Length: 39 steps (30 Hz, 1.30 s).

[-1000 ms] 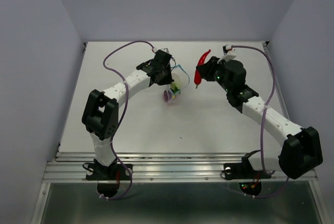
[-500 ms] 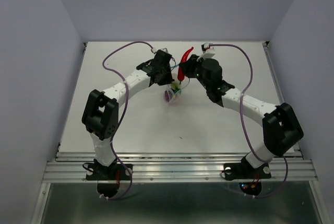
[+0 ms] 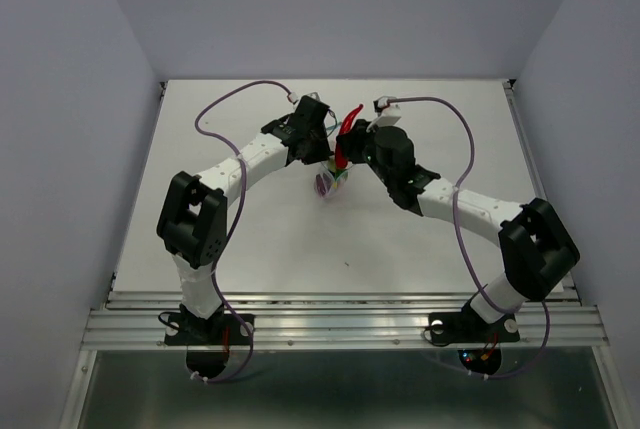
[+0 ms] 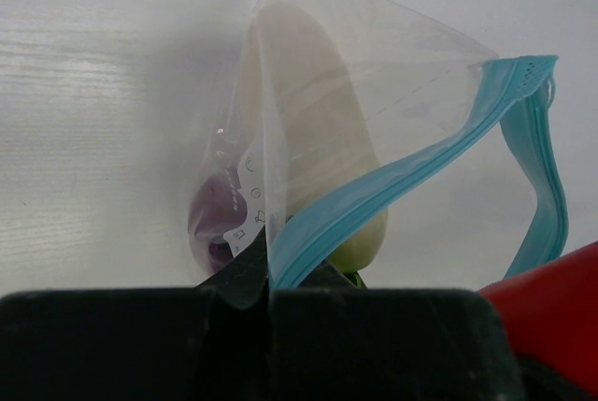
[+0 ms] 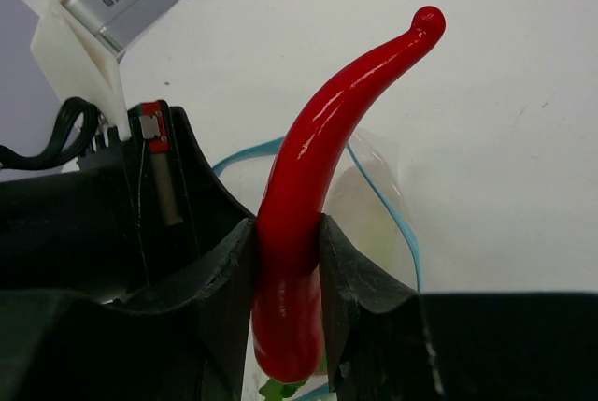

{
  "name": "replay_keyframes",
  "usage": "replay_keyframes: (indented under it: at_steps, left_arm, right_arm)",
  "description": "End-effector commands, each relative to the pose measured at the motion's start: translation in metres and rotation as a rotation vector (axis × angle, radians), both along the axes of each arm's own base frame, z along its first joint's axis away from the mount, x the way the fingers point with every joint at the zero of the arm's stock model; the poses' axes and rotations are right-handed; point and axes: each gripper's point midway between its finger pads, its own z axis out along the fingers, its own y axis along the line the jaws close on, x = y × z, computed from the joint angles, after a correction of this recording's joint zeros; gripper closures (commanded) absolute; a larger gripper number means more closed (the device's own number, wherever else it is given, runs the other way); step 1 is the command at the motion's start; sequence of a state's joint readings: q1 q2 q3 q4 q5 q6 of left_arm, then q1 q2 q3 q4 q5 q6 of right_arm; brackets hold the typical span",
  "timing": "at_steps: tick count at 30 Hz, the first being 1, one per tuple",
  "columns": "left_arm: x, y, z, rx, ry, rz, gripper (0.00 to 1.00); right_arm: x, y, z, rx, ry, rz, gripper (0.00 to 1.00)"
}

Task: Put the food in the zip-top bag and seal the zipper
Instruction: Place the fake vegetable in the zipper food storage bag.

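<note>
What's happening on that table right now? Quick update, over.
Left gripper shut on zipper, holding zip-top bag open. Right gripper shut on chili, at the mouth. Radish and purple ball already inside. Nothing blocking.

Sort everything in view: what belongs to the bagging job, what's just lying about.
Job: zip-top bag, its zipper, white radish and purple ball inside, red chili in right gripper, left gripper pinching the bag.
Just there: table, purple cables.

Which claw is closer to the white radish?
Left. The left claw pinches the bag right by the radish inside; the right claw holds the chili beside the bag's mouth.
</note>
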State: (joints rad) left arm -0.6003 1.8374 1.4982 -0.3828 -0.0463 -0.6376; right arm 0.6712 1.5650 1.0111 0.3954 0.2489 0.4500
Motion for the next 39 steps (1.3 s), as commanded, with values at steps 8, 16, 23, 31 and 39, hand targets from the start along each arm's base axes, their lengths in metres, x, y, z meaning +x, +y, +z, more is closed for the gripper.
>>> replay_keyframes:
  at_steps: [8, 16, 23, 31, 39]
  left_arm:
    - [0.004, -0.002, 0.022, -0.049, -0.044, 0.018, 1.00]
    - [0.005, -0.004, 0.019, -0.053, -0.038, 0.016, 1.00]
    - [0.006, -0.005, 0.022, -0.062, -0.048, 0.020, 1.00]
    - [0.008, -0.004, 0.022, -0.058, -0.050, 0.023, 1.00]
    - [0.009, -0.004, 0.023, -0.060, -0.051, 0.026, 1.00]
  right_arm:
    - [-0.016, 0.004, -0.007, -0.013, 0.024, 0.007, 0.80]
    - [-0.030, 0.016, -0.024, -0.058, 0.088, 0.096, 0.80]
    - [-0.040, 0.023, -0.037, -0.079, 0.144, 0.161, 0.80]
    - [-0.066, 0.036, -0.049, -0.144, 0.161, 0.348, 0.82]
    - [-0.084, 0.036, -0.050, -0.182, 0.153, 0.446, 0.86]
